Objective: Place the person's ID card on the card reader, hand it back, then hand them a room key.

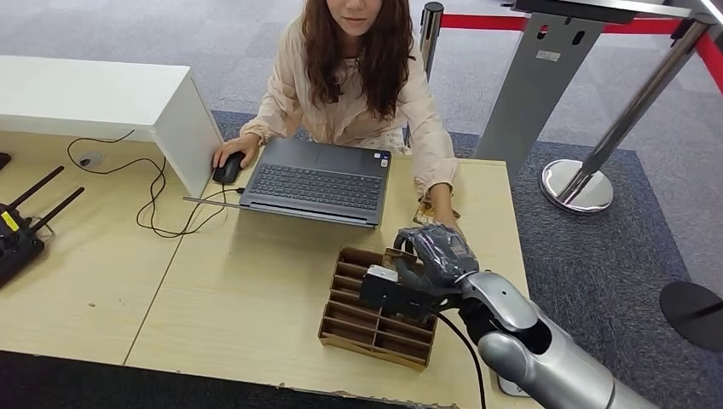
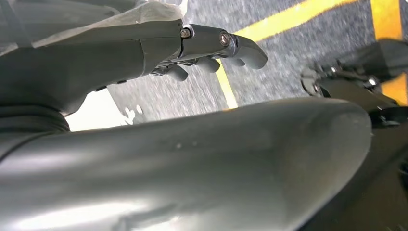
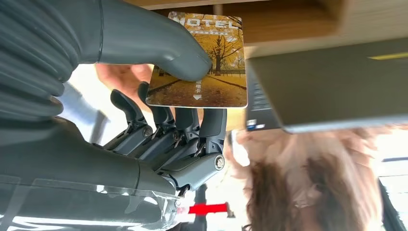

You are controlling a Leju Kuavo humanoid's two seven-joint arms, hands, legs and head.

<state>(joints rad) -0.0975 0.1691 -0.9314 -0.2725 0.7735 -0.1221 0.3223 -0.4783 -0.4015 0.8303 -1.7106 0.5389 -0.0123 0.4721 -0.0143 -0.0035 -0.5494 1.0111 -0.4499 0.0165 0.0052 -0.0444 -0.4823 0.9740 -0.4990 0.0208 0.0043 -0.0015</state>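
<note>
Pale wood table (image 1: 256,281) — laptop (image 1: 315,181) open; grey carpet (image 1: 597,247) beyond.

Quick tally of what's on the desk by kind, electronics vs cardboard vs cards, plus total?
Electronics: 3, laptop, mouse, black router with antennas.
Cardboard: 1, slotted organizer.
Cards: 2, hotel key card, pinched in the right hand beside the person's hand, and another on the table.
Total: 6.
</note>
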